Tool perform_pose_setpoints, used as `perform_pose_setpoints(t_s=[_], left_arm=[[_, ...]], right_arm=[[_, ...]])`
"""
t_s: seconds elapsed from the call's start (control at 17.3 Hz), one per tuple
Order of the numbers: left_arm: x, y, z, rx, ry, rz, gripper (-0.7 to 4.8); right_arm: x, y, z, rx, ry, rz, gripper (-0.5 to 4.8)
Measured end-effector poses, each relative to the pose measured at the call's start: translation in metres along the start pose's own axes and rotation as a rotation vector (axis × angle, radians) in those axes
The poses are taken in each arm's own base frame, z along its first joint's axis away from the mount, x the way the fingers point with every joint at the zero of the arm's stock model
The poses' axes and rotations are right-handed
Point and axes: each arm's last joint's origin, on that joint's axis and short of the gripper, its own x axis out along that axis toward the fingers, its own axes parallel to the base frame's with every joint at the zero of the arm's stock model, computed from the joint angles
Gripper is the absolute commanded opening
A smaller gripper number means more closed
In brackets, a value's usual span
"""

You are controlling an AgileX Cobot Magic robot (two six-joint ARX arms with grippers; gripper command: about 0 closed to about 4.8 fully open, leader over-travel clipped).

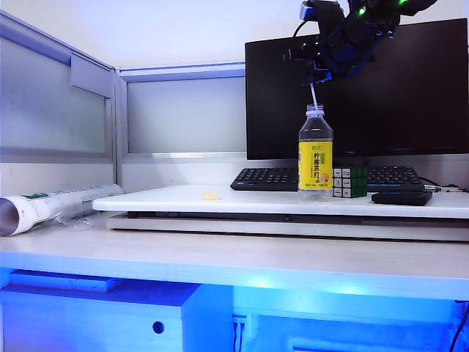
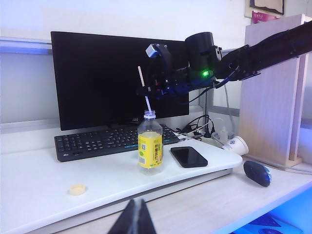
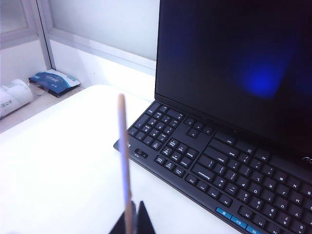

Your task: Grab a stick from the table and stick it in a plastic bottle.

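The plastic bottle (image 1: 315, 158) (image 2: 149, 146) stands upright and uncapped on the raised white board of the table (image 1: 183, 199), in front of the keyboard. Directly above it hangs my right gripper (image 1: 315, 79) (image 2: 145, 90) (image 3: 132, 219), shut on the thin pale stick (image 1: 314, 95) (image 2: 146, 103) (image 3: 125, 161). The stick hangs slightly tilted, its lower end at the bottle's mouth; whether the tip is inside I cannot tell. The bottle does not show in the right wrist view. My left gripper (image 2: 138, 220) is shut on nothing, held well above the height of the table top, well away from the bottle.
A black keyboard (image 1: 267, 178) and monitor (image 1: 396, 88) stand behind the bottle. A Rubik's cube (image 1: 349, 182) and black phone (image 1: 401, 197) (image 2: 188, 156) lie beside it. A small beige lump (image 1: 211, 195) (image 2: 77, 189), a rolled tube (image 1: 51, 205), a mouse (image 2: 257, 173) and a paper cup (image 2: 236, 145) lie around.
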Motion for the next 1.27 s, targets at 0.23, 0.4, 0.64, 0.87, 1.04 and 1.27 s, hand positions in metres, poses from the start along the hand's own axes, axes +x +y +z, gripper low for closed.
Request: perform_pose_setpoints(t_s=[0.23,0.4,0.64,0.87,1.04,1.27], left_arm=[[0.000,0.000,0.000,-0.001,0.001,0.000,-0.05],[0.000,0.000,0.000,-0.002,0.003,0.001,-0.05],[0.000,0.002,-0.008,-0.056,0.061,0.017,-0.05],[-0.001,0.004,-0.010,-0.072,0.067,0.083,-0.05],[-0.001,0.006,-0.010,-0.034,0.060,0.134,-0.05],[-0.002,0.010,-0.014,-0.044,0.078,0.257,-0.05]], right_arm=[[0.000,0.000,0.000,0.003,0.000,0.000,1.72],[0.000,0.000,0.000,0.003,0.000,0.000,1.45],[-0.011,0.000,0.014,0.000,-0.035,-0.004,-0.09],[-0.028,-0.001,0.034,-0.004,-0.084,-0.063,-0.09],[-0.049,-0.001,0.052,0.006,-0.092,-0.065,-0.09],[-0.073,0.001,0.067,0.023,-0.066,-0.063,-0.09]])
